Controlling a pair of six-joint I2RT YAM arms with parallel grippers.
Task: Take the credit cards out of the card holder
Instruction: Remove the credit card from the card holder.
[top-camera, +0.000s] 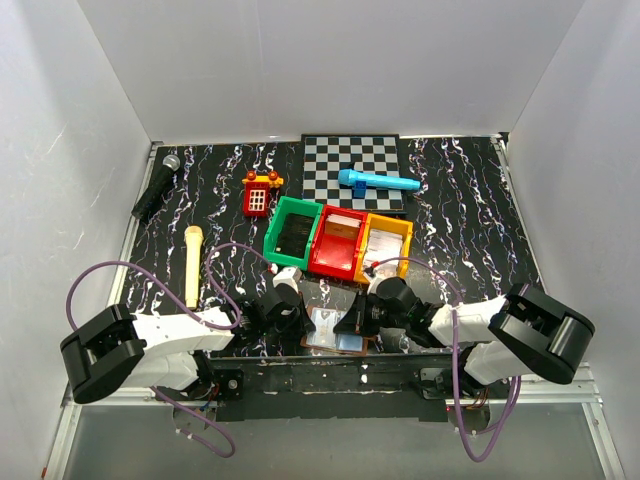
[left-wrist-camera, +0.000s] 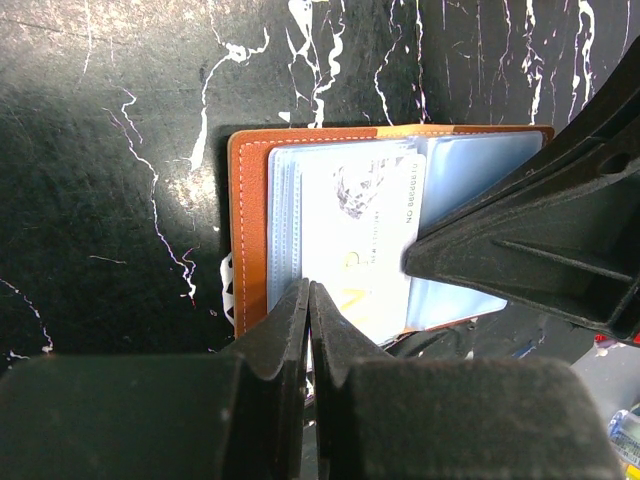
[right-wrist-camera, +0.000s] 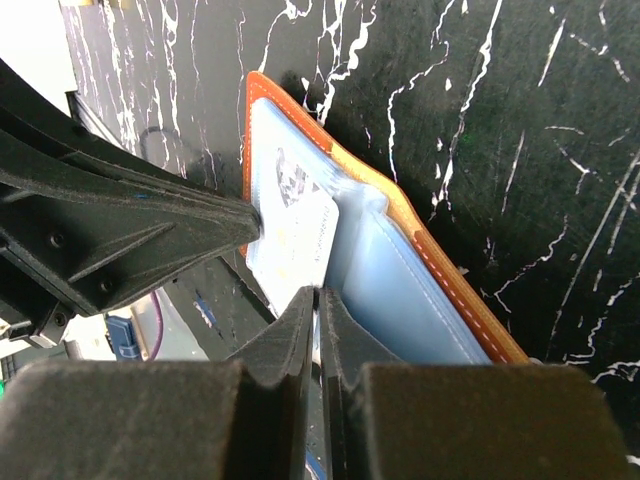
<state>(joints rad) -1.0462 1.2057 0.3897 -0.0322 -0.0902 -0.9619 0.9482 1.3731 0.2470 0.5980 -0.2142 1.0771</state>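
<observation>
**Top view.** Holder (top-camera: 350, 343) lies open on the table (top-camera: 470, 220) at 6 o'clock, by the near edge, between the two arms. Left fingers (top-camera: 300, 322) reach it from 9 o'clock, right fingers (top-camera: 348, 322) from 3 o'clock. A pale card (top-camera: 327, 321) shows on the holder. Green bin (top-camera: 293, 232), red bin (top-camera: 337, 243) and orange bin (top-camera: 386, 240) stand in a row at 12 o'clock of the holder, with a checkerboard (top-camera: 345, 160) beyond them.

**Left wrist view.** Left fingers (left-wrist-camera: 298, 310) are pressed fully together with nothing between them. Their tips sit at the 6 o'clock edge of the card (left-wrist-camera: 355, 225). The card is white with print and lies over the pale blue pockets. How far it is out of its pocket cannot be told. The holder's brown rim (left-wrist-camera: 247, 230) runs along 9 o'clock. The tip of the right fingers (left-wrist-camera: 470, 250) meets the card's 3 o'clock edge.

**Right wrist view.** Right fingers (right-wrist-camera: 303, 310) are drawn almost together, pinching the card (right-wrist-camera: 305, 235) at its 6 o'clock corner. Left fingers (right-wrist-camera: 150, 220) come in from 9 o'clock, tip against the card's edge. The holder (right-wrist-camera: 400, 290) lies flat on the table, its brown rim slanting from 11 to 5 o'clock.
</observation>
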